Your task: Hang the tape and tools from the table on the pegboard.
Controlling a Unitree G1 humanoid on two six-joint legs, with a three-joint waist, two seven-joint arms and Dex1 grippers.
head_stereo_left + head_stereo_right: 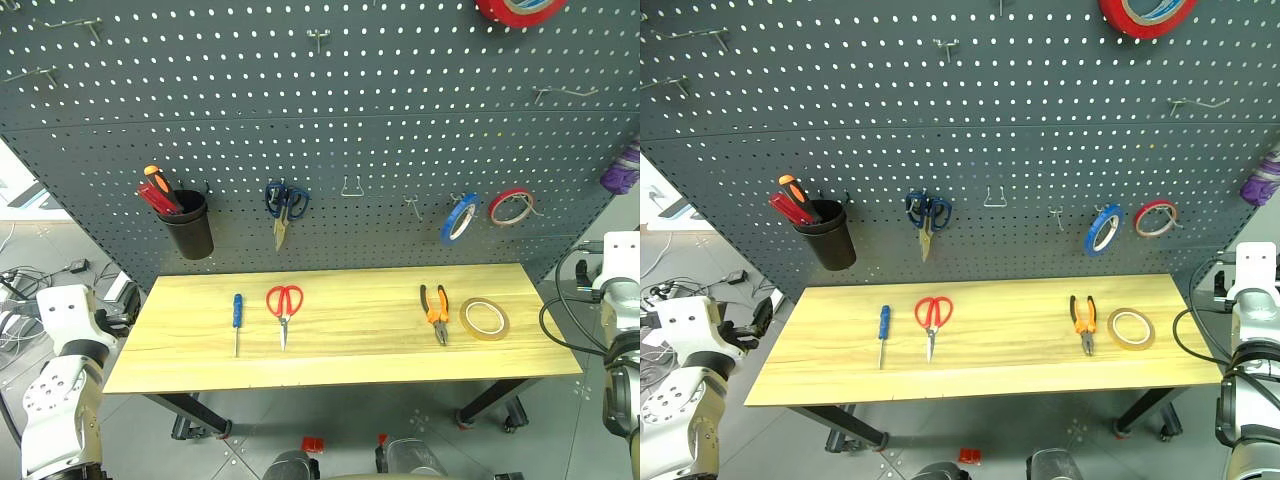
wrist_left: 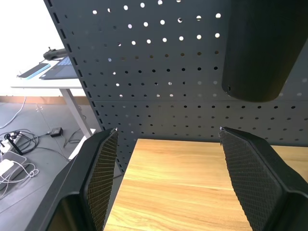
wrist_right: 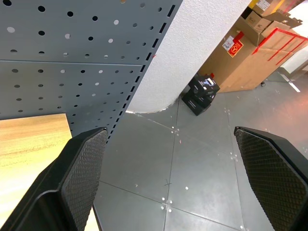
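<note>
On the light wood table (image 1: 350, 360) lie, from left to right, the blue-handled screwdriver (image 1: 237, 315), the red-handled scissors (image 1: 284, 305), the orange-and-black pliers (image 1: 436, 310) and the yellow-tan tape (image 1: 484, 318). Behind the table rises the dark grey pegboard (image 1: 350, 120). My left gripper (image 2: 168, 183) is open and empty at the table's left end, pointing toward the pegboard and the black cup (image 2: 260, 48). My right gripper (image 3: 168, 183) is open and empty past the table's right end, over the grey floor.
Hanging on the pegboard are a black cup with red and orange screwdrivers (image 1: 188, 222), blue-handled scissors (image 1: 285, 205), a blue tape ring (image 1: 459, 217), a red tape ring (image 1: 511, 206) and bare hooks (image 1: 352, 187). Cardboard boxes (image 3: 250, 57) and a black case (image 3: 202, 91) stand right.
</note>
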